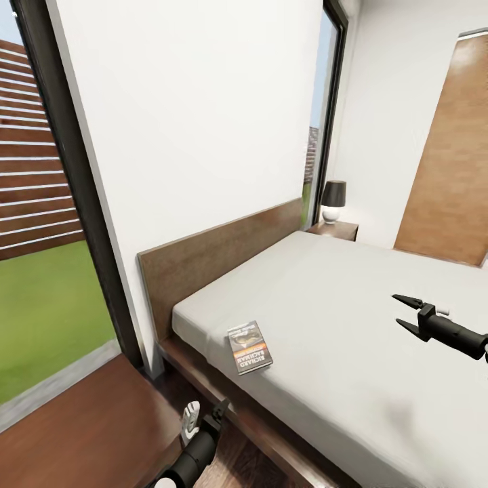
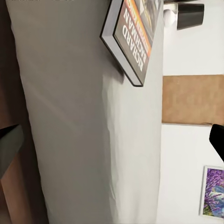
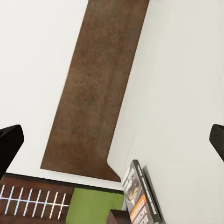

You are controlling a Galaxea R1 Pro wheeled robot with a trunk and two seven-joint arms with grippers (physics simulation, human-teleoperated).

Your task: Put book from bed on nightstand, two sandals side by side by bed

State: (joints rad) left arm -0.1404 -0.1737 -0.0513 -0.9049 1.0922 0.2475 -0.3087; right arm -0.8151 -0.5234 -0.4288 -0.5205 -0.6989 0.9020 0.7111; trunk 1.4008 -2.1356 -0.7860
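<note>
Bedroom: white walls, black-framed windows (image 1: 68,169) on the left giving onto grass and a slatted fence, a wooden nightstand top in the near left corner.

Left gripper (image 1: 203,412): lowest in the head view, over the floor just beside the bed frame (image 1: 224,396). Its two fingers are spread apart with nothing between them. The arm is cut off by the bottom edge.

Book (image 1: 249,347): lies flat on the mattress (image 1: 339,339) near the near left edge, close to the headboard (image 1: 217,251), apart from both grippers. The cover is dark with an orange band. White lettering reads "RICHARD BACHMAN"; in the left wrist view (image 2: 135,35) both words are readable and the cover is cut off by the frame edge. The cover picture is too small to make out.

Right gripper (image 1: 401,312): hovers above the mattress at the right, fingers spread wide and empty, pointing toward the headboard. The arm is cut off by the right edge.

Far side: a nightstand (image 1: 335,230) stands beside the head of the bed, partly hidden by the mattress corner. A lamp (image 1: 333,201) with a dark shade and white base stands on it. A wood panel (image 1: 451,169) stands against the far right wall, cut off at the frame's right edge.
</note>
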